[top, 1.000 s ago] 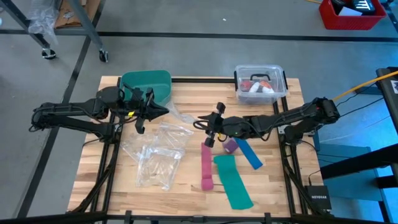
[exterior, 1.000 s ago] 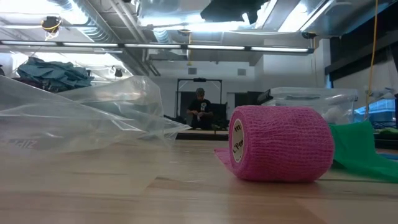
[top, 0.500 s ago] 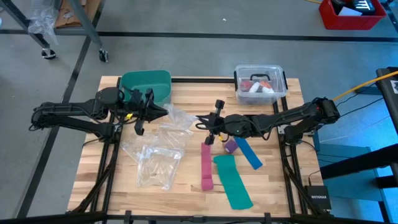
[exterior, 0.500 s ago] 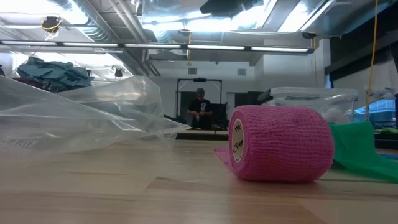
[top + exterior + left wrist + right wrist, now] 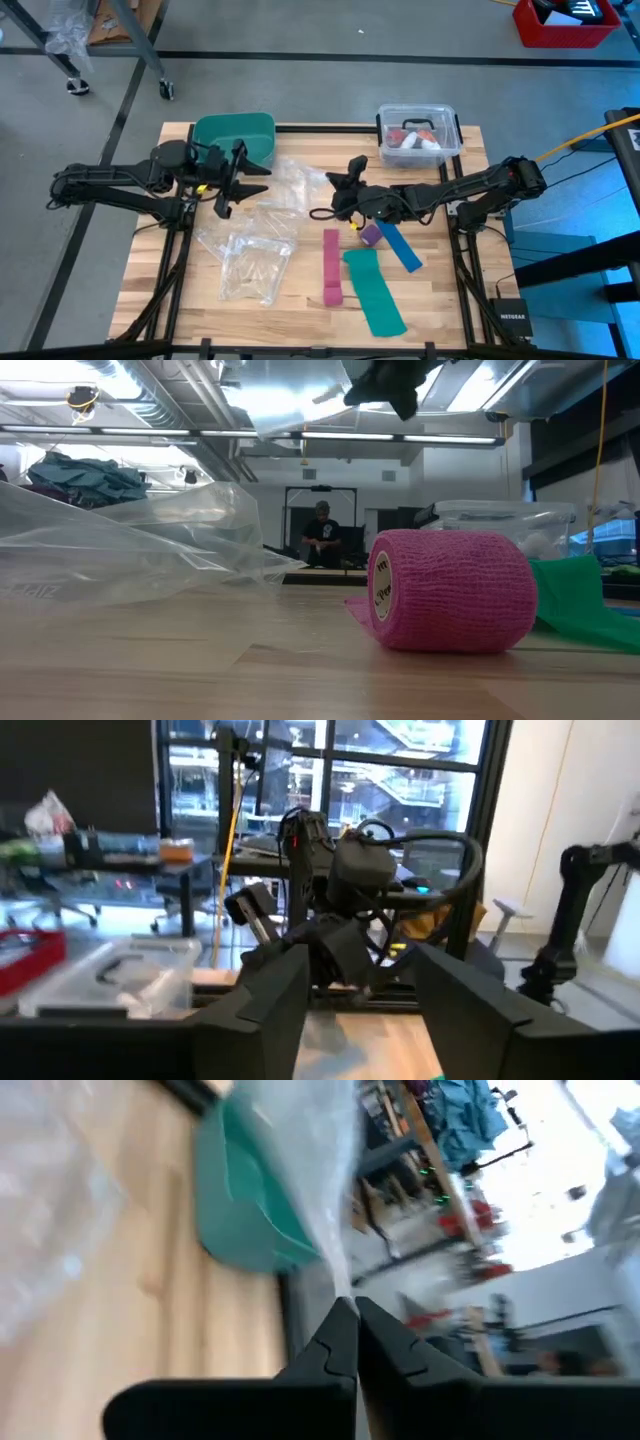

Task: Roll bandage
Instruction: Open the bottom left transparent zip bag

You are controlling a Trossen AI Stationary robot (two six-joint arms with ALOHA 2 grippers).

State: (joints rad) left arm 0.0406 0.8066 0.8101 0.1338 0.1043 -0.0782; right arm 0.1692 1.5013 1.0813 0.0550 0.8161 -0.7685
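Note:
The bandage (image 5: 371, 235) is a small purple roll lying on the table between the pink strip (image 5: 331, 262) and the blue strip (image 5: 400, 246); no gripper touches it. My right gripper (image 5: 331, 185) hovers above the table's middle, left of the bandage and toward the far edge, shut on a clear plastic bag (image 5: 293, 184). My left gripper (image 5: 238, 181) stands open at the far left, level, facing the right arm, its fingers (image 5: 285, 1010) apart with nothing between them. In the low view the right gripper (image 5: 392, 382) shows at the top. My right gripper pinches the clear bag's edge (image 5: 343, 1285) between its two shut fingertips. It comes in about level from the table's right side. The film (image 5: 290, 405) spreads away from the fingertips toward the left arm, lifted above the table; whether its lower part touches the table I cannot tell.
More clear bags (image 5: 250, 255) lie at the left centre. A green bin (image 5: 236, 137) and a clear lidded box (image 5: 418, 135) stand at the far edge. A pink roll (image 5: 450, 603) ends the pink strip, beside a teal strip (image 5: 373, 290) near the front.
My left gripper has opened and let go of the clear bag, staying where it was. My right gripper has shut on the bag's edge and rolled its wrist in place, and the film now bunches near it.

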